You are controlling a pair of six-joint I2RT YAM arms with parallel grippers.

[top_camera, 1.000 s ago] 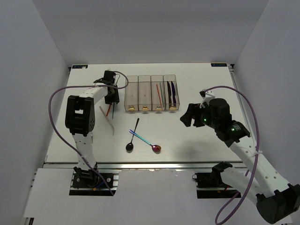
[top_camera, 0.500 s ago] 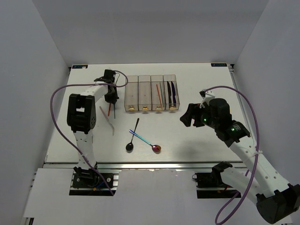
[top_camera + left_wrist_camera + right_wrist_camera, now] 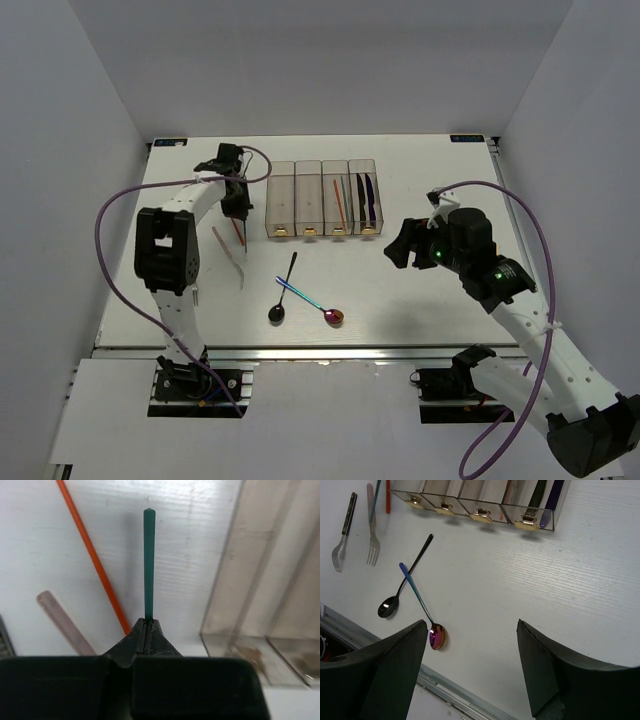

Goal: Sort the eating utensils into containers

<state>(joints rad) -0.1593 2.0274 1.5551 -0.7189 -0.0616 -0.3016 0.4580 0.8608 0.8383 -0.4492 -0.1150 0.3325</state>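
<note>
My left gripper is shut on the end of a green chopstick, held just left of the containers. A red chopstick and a pale fork handle lie on the table under it. The containers are four clear bins in a row; the third holds chopsticks, the fourth holds knives. A black spoon and an iridescent-red spoon lie crossed at mid table. My right gripper is open and empty, right of the spoons.
Two forks lie at the left, one of them pale pink. The table's front edge with a metal rail runs just below the spoons. Grey walls close in the table on three sides.
My left gripper has risen slightly, beside the bins, with the green chopstick in it. The right arm has not moved.
</note>
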